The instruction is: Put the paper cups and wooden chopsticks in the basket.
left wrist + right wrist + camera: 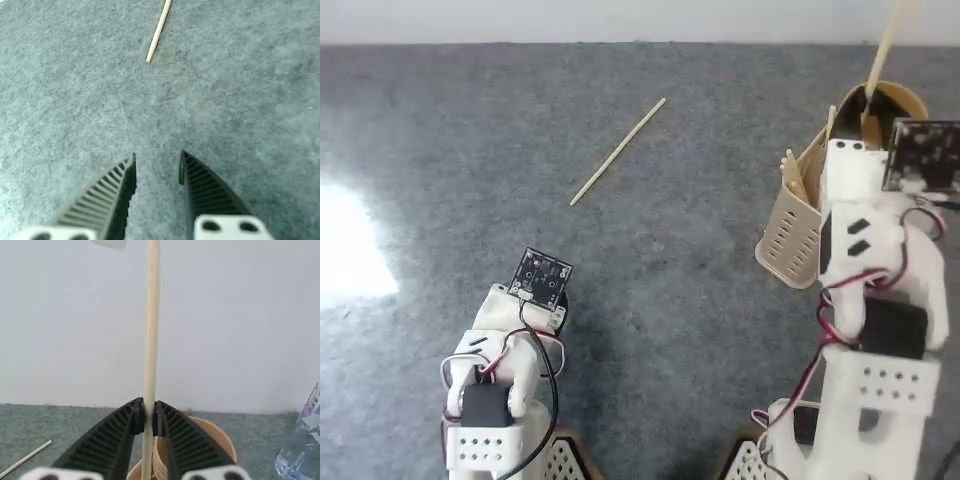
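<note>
I clamp a chopstick [151, 315] upright in the right end effector [148, 414] over the basket [786, 240], ready to drop it in. The left end effector [157, 170], jaws apart, faces the loose chopstick [159, 30].

— What is the work surface like?
— A grey, felt-like mat [700, 260], speckled and matte, running to the far edge.
— And behind it?
— A plain white wall [240, 325], evenly lit.
— Any strong light?
— A bright glare patch [350, 245] lies on the mat at the high view's left edge. A clear plastic bottle [302, 445] stands near the wall.
</note>
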{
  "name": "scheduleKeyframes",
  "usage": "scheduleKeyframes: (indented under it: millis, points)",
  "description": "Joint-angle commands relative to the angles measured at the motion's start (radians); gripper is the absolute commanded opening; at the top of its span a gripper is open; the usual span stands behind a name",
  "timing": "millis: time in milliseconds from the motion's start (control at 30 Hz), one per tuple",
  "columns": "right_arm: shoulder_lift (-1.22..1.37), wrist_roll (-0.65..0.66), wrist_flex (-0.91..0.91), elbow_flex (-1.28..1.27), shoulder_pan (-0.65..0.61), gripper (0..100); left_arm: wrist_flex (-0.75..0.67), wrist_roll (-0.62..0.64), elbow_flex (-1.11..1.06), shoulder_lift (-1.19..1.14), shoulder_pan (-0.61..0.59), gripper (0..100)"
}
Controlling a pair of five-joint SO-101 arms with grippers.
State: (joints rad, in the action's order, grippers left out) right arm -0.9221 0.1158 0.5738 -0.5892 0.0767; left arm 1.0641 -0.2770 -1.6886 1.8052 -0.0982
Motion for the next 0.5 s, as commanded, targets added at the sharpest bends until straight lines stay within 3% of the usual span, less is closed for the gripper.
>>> scheduleKeyframes:
  millis: [0, 467]
  points:
    - [0.018, -0.031, -0.059, -0.058, 0.007, 0.6, 0.003, 0.006, 0.005, 0.011, 0.0, 13]
    - [-0.113, -0.035, -0.177, -0.417, 0.007, 0.6, 0.002, 0.006, 0.005, 0.011, 0.0, 13]
